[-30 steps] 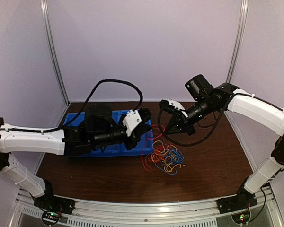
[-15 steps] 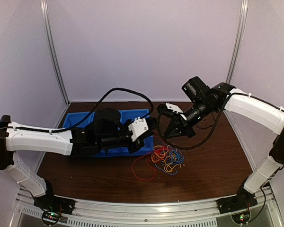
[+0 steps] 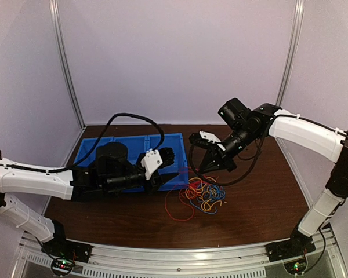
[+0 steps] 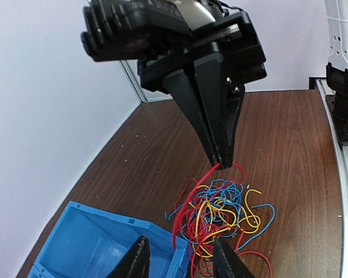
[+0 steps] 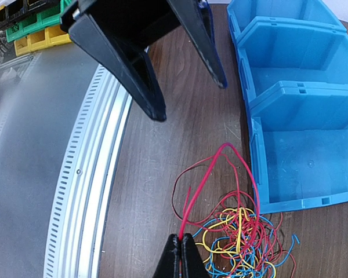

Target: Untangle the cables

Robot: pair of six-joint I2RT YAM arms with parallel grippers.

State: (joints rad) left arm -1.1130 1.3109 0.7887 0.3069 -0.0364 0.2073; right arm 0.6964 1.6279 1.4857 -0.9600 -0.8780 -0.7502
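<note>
The cables point(image 3: 203, 196) lie as a red, light blue and yellow tangle on the brown table, just right of the blue bin. My right gripper point(image 3: 204, 169) hangs over the tangle's far edge, shut on one red cable point(image 5: 206, 185) that rises from the pile to its tips point(image 5: 181, 240). The left wrist view shows those tips point(image 4: 220, 164) pinching the red strand above the tangle point(image 4: 220, 214). My left gripper point(image 3: 173, 167) is left of the pile at the bin's corner, open, with nothing gripped between its fingers point(image 4: 139, 258). In the right wrist view the left gripper point(image 5: 188, 99) also stands open.
A blue bin point(image 3: 104, 147) with several compartments sits at the back left, its corner point(image 4: 162, 240) right beside the tangle. A perforated metal rail point(image 5: 87, 174) runs along the near table edge. Green and yellow bins point(image 5: 23, 26) lie beyond it. Thick black cables loop off both arms.
My left gripper has opened and let go of the red strand, and the left arm has drawn back to the left. The right gripper has shifted slightly left and down, still shut on the red cable.
</note>
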